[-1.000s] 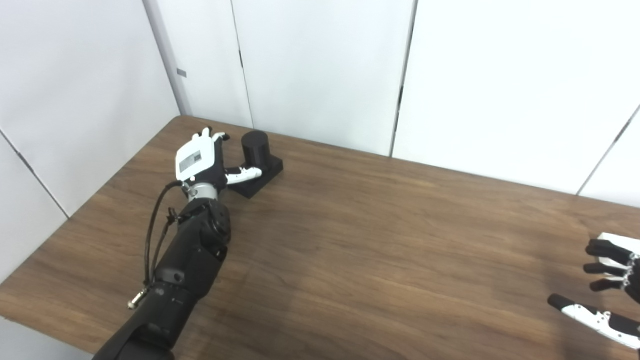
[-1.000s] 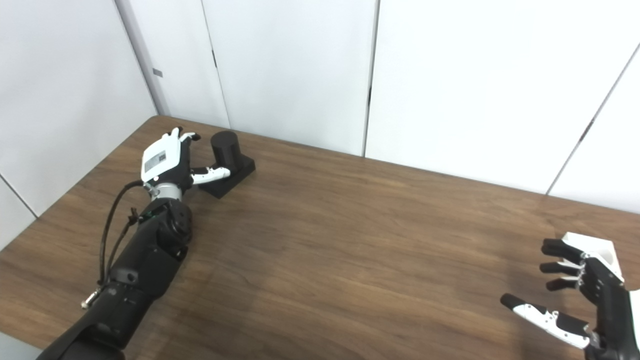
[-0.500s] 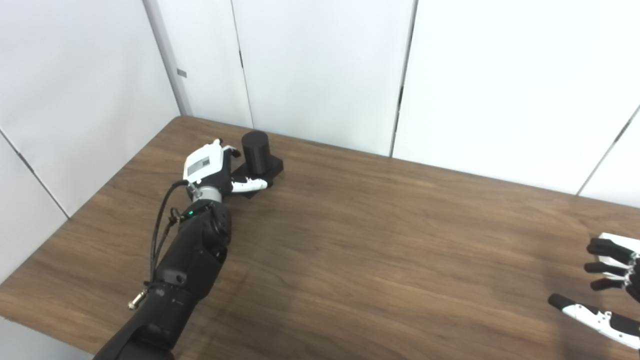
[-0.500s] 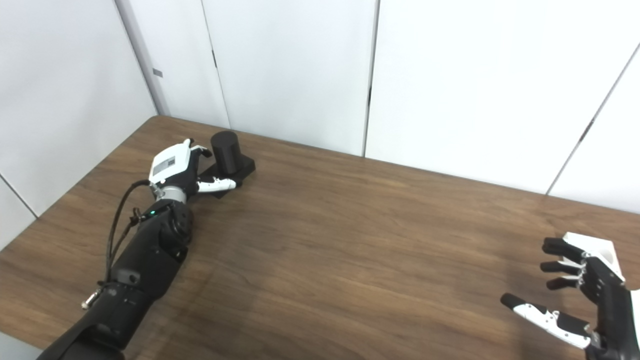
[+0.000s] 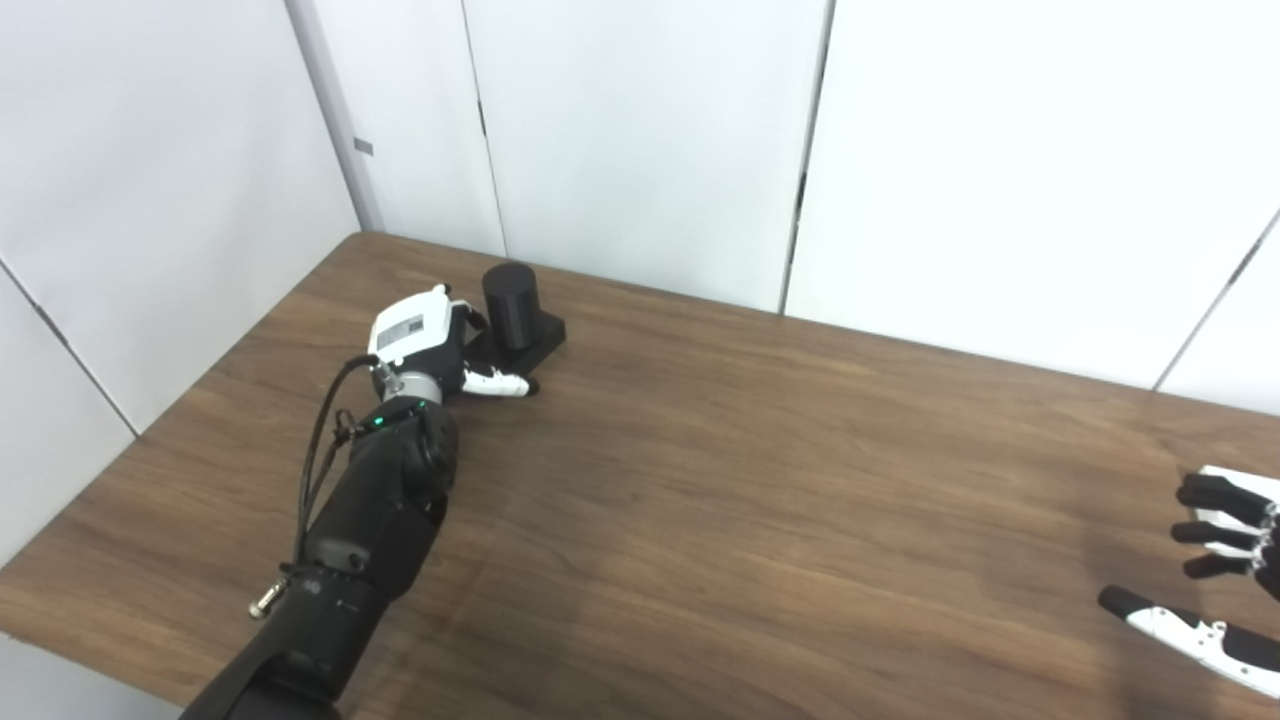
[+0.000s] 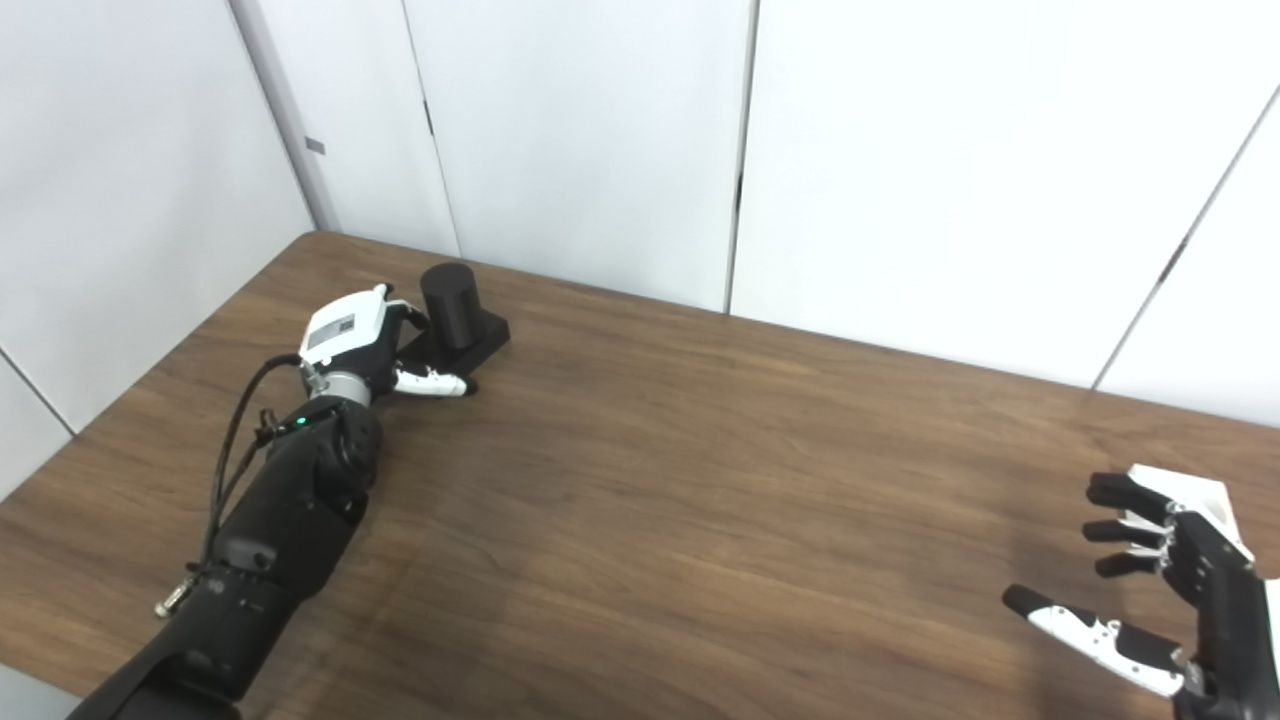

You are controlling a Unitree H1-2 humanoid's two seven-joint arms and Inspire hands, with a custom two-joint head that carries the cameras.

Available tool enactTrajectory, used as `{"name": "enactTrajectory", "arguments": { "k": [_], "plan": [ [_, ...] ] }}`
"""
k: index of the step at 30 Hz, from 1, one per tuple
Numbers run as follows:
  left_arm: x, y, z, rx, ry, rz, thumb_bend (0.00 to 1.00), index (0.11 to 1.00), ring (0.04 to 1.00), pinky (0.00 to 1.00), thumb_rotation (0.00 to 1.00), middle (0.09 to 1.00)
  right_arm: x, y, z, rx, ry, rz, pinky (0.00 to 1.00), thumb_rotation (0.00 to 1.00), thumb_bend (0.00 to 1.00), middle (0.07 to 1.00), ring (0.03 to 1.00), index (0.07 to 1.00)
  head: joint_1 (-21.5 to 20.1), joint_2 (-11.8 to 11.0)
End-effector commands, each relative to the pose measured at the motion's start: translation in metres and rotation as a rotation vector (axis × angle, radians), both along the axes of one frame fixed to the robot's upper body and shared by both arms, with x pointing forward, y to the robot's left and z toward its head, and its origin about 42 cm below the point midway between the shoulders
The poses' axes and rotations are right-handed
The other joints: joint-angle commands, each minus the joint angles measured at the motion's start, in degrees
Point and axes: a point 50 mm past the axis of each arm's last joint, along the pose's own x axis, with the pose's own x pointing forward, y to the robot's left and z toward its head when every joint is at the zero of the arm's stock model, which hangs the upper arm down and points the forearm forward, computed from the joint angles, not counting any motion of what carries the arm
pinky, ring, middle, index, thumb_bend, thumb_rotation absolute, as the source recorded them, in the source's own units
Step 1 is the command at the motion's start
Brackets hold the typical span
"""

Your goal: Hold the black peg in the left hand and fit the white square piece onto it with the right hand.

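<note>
step: left robot hand (image 5: pixel 425 343) closing on black peg (image 5: pixel 512 305), grip unclear | right robot hand (image 6: pixel 1165 590) partly closed, empty, beside white square piece (image 6: pixel 1190 500) | next: secure peg base, lift

Setting: robot test lab | Evidence: bare wood-grain table (image 5: pixel 760 500) enclosed by plain white wall panels (image 5: pixel 1000 150) with dark seams, beyond the fingers | black cabled robot arm (image 6: pixel 280 520) lying over the tabletop | no household furnishings shown

Peg (image 5: pixel 511 305) set upright near the table's (image 5: pixel 700 500) far left corner, left hand (image 5: pixel 425 345) placed just left of the peg, square piece (image 6: pixel 1195 500) and right hand (image 6: pixel 1180 600) placed well right of the peg
</note>
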Motion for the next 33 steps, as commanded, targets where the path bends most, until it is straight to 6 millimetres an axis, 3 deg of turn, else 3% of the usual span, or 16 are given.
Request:
{"name": "enactTrajectory", "arguments": {
  "k": [1, 14, 22, 28, 32, 33],
  "plan": [
    [0.008, 0.01, 0.024, 0.057, -0.052, 0.02, 0.95, 0.752, 1.0, 0.99, 0.39, 1.0, 0.001, -0.002, 0.019, -0.012, -0.078, 0.008, 0.45, 0.0, 0.56, 0.69, 0.601, 0.677, 0.04, 0.08],
    [0.001, 0.022, 0.019, 0.073, -0.019, 0.048, 0.95, 0.751, 1.0, 0.98, 0.4, 0.995, 0.0, -0.004, 0.021, -0.015, -0.09, 0.013, 0.45, 0.0, 0.55, 0.684, 0.599, 0.667, 0.27, 0.64],
    [-0.005, 0.028, 0.015, 0.076, -0.001, 0.039, 0.92, 0.699, 1.0, 0.9, 0.39, 0.956, -0.001, -0.002, 0.022, -0.018, -0.082, 0.012, 0.46, 0.0, 0.55, 0.69, 0.604, 0.672, 0.32, 0.72],
    [-0.004, 0.027, 0.011, 0.064, -0.009, 0.008, 0.87, 0.624, 0.965, 0.81, 0.31, 0.916, -0.001, -0.001, 0.023, -0.019, -0.084, 0.012, 0.46, 0.0, 0.54, 0.692, 0.606, 0.676, 0.17, 0.94],
    [-0.004, 0.022, 0.007, 0.021, -0.035, -0.008, 0.83, 0.546, 0.927, 0.76, 0.2, 0.884, -0.001, -0.001, 0.024, -0.014, -0.085, 0.012, 0.45, 0.0, 0.52, 0.689, 0.597, 0.675, -0.07, 0.94],
    [-0.005, 0.02, 0.007, 0.013, -0.036, -0.012, 0.68, 0.517, 0.919, 0.75, 0.14, 0.877, -0.001, -0.001, 0.025, -0.014, -0.084, 0.012, 0.45, 0.0, 0.52, 0.689, 0.597, 0.675, -0.07, 0.94]
  ]
}}
